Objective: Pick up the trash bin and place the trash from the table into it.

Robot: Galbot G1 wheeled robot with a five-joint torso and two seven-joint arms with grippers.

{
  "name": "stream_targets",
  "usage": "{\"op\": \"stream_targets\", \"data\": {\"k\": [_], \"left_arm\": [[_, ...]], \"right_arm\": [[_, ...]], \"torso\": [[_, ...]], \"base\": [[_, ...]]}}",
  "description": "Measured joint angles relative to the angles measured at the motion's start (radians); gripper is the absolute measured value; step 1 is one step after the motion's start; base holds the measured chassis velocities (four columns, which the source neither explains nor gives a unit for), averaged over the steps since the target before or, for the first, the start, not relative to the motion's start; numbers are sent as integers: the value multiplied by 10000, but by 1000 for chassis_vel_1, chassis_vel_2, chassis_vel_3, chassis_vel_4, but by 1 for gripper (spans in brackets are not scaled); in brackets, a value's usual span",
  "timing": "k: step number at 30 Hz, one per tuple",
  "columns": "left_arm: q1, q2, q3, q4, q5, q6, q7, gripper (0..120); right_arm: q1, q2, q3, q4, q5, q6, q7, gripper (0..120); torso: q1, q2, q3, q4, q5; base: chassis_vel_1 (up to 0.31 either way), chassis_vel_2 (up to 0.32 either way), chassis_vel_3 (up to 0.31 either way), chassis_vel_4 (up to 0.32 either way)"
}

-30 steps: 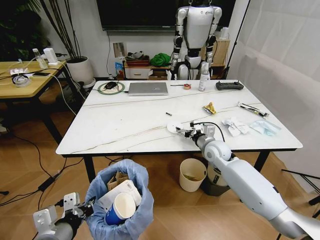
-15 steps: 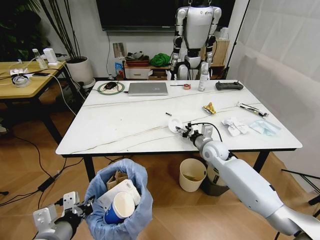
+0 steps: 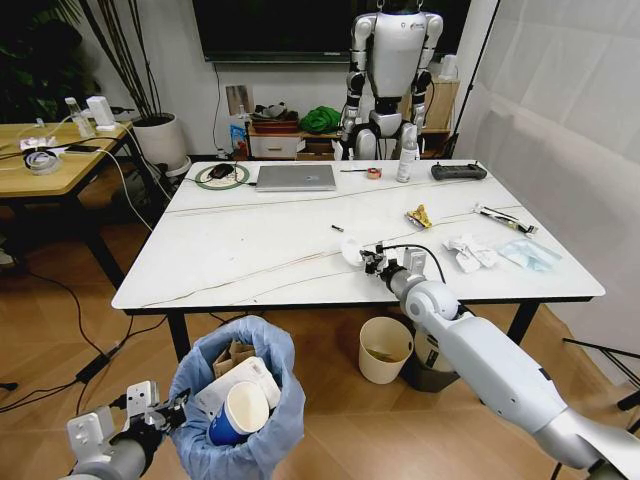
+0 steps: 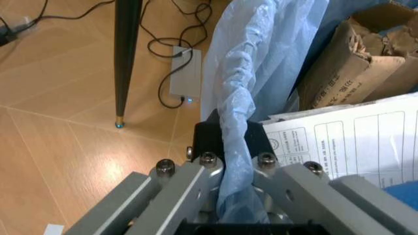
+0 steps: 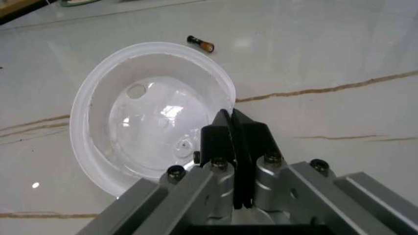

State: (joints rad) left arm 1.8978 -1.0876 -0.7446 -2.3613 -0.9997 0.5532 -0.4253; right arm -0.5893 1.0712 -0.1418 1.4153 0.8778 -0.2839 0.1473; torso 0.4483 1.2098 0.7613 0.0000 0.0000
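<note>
The right gripper (image 3: 366,259) is reaching out over the table (image 3: 250,250), its fingers (image 5: 235,142) pressed together on the rim of a clear domed plastic lid (image 5: 147,115). In the right wrist view the lid is tilting up off the marble, its hollow side facing the camera, with the pinched edge sitting right at the fingertips and the rest of the dome spreading away beyond them. A small battery (image 5: 200,44) is lying on the tabletop just past the far rim of the lid. Farther out from this gripper, toward the robot's right, a yellow snack wrapper (image 3: 419,216), crumpled white tissues (image 3: 469,251) and a pale blue wrapper (image 3: 527,254) are lying apart from one another.

The left gripper (image 3: 160,415) is hanging low beside the table's front edge, its fingers (image 4: 225,147) clamped on a twisted fold of the light-blue bag of the trash bin (image 3: 240,420). The bin is sitting just beside that gripper, toward the robot's right, already holding brown cardboard (image 4: 356,58), a printed white sheet (image 4: 346,142) and a blue paper cup (image 3: 240,415).

Compared with a second ago, the lid has lifted from lying flat and the right gripper has shifted slightly farther from the robot, while the left gripper is keeping its hold on the bin.
</note>
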Motion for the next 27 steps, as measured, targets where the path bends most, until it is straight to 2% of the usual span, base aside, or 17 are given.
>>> {"op": "stream_targets", "data": {"k": [19,22,27], "left_arm": [[-16,12,67,-41,12,-25,-13,0],[-43,26,64,-41,-9,-45,-19,0],[-155,22,62,-1,-135,-126,-55,0]], "right_arm": [[-484,-841,222,1441,252,367,-223,0],[-515,-849,172,1449,250,537,-424,0],[-498,-953,-313,1757,240,1148,-1514,0]], "torso": [[0,-2,0,-1,1],[0,-2,0,0,1],[1,-3,0,-2,0]], "base": [[0,0,0,0],[0,0,0,0],[0,0,0,0]]}}
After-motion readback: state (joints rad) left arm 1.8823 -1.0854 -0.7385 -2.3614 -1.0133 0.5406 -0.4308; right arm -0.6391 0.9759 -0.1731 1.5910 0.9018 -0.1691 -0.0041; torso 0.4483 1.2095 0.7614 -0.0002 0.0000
